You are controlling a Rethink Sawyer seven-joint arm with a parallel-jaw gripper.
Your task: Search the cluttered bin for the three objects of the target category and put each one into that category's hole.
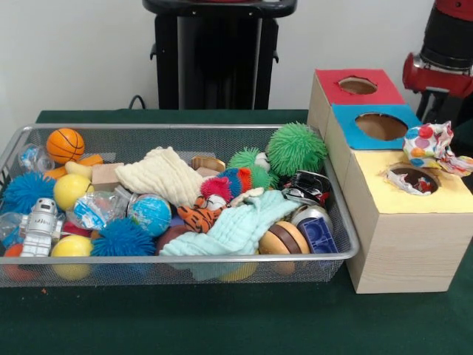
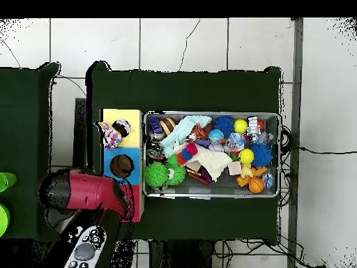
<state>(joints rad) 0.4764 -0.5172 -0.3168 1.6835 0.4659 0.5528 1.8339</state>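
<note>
The wire mesh bin [image 1: 185, 127] is full of toys. To its right stands the pale wood box with the yellow top [image 1: 443, 201]. One patterned rag [image 1: 412, 182] is stuffed into its round hole, partly sticking out. A second patterned rag [image 1: 431, 143] sits bunched at the far right edge of the yellow top; it also shows in the overhead view [image 2: 108, 134]. The red and black arm [image 1: 451, 44] hangs just behind that rag. The gripper [image 1: 446, 111] shows only as dark parts above the rag. I see no patterned rag in the bin.
The blue-topped hole [image 1: 380, 126] and the red-topped hole [image 1: 358, 85] stand behind the yellow one. In the bin lie a cream cloth [image 1: 162, 176], a mint-green cloth [image 1: 236, 225], a green spiky ball [image 1: 295, 148], balls and a toy robot [image 1: 41, 225].
</note>
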